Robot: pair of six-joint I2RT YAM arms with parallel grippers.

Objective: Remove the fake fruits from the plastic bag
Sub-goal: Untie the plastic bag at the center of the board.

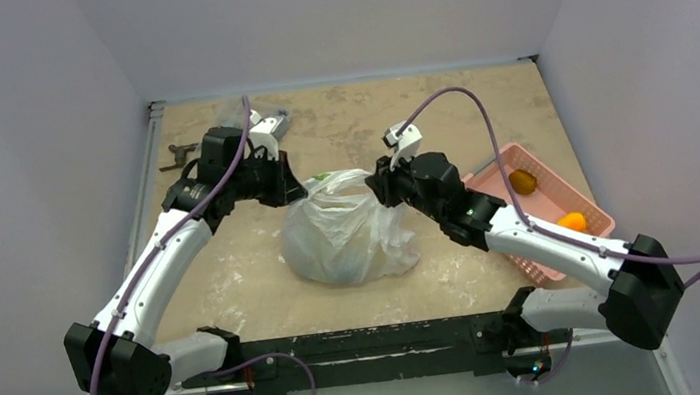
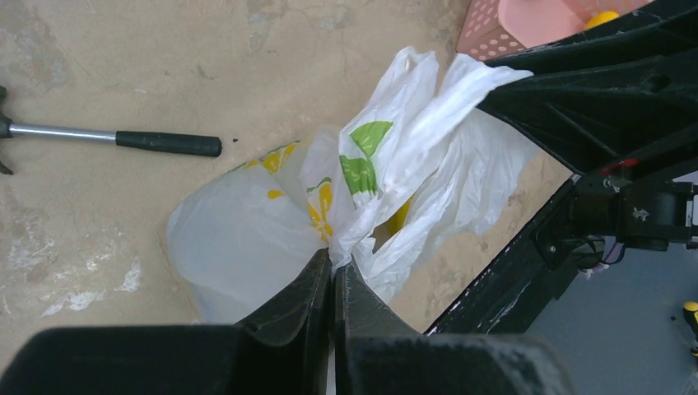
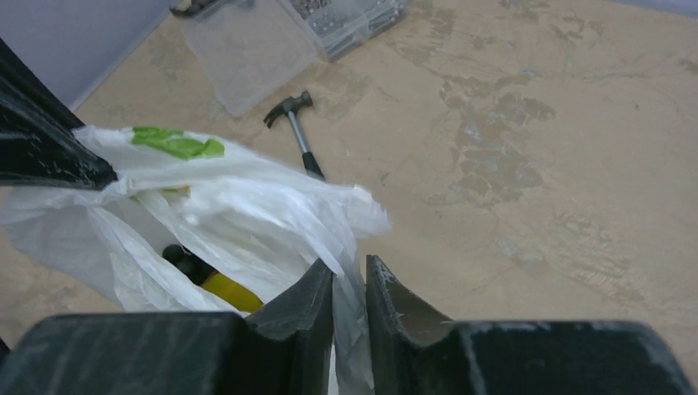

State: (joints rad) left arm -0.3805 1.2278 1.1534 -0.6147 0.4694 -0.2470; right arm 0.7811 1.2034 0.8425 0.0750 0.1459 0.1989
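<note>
The white plastic bag (image 1: 345,233) sits mid-table with its mouth pulled apart between my two grippers. My left gripper (image 1: 297,189) is shut on the bag's left rim; in the left wrist view its jaws (image 2: 333,257) pinch the plastic (image 2: 239,239). My right gripper (image 1: 375,186) is shut on the right rim, with a fold of bag (image 3: 247,206) between its jaws (image 3: 348,267). A yellow thing with a thick black end lies inside the bag, and a yellow patch (image 2: 401,216) shows through the opening. Any fruits in the bag are hidden.
A pink slatted basket (image 1: 511,149) at the right holds an orange-brown fruit (image 1: 523,180) and an orange one (image 1: 572,222). A hammer (image 3: 298,132) and a clear plastic box (image 3: 247,49) lie at the far left, behind the bag.
</note>
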